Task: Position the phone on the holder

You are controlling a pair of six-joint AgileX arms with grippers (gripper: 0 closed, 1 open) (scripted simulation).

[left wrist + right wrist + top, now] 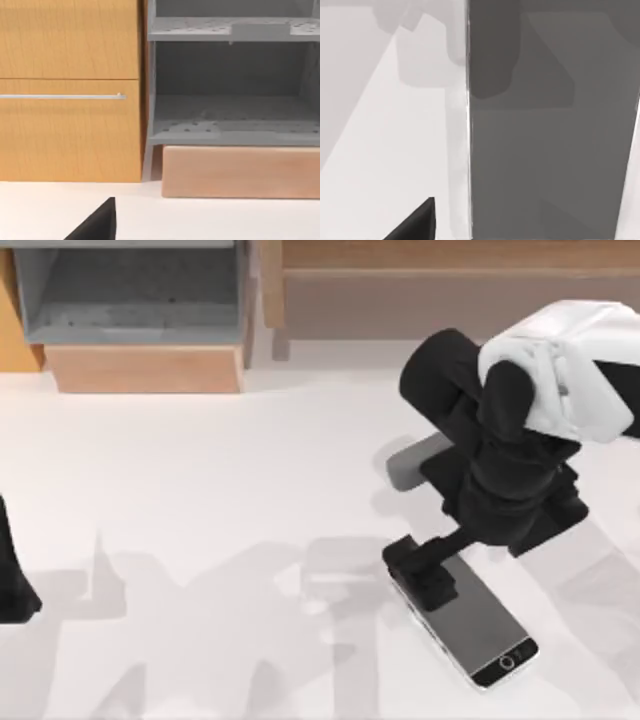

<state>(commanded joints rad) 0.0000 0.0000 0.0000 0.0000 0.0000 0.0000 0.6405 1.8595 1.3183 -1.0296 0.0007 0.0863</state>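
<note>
Right gripper [425, 565] hovers above the phone [478, 625] lying flat beneath

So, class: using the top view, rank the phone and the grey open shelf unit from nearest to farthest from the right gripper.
1. The phone, under the right gripper, right of centre at the near edge.
2. The grey open shelf unit, far-left corner.

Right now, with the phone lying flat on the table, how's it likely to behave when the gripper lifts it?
The phone looks like a thin rigid slab, so probably no flexing. Its glossy screen and silver rim suggest it may slip. The right gripper sits over one end, so the far end might sag or pivot.
</note>
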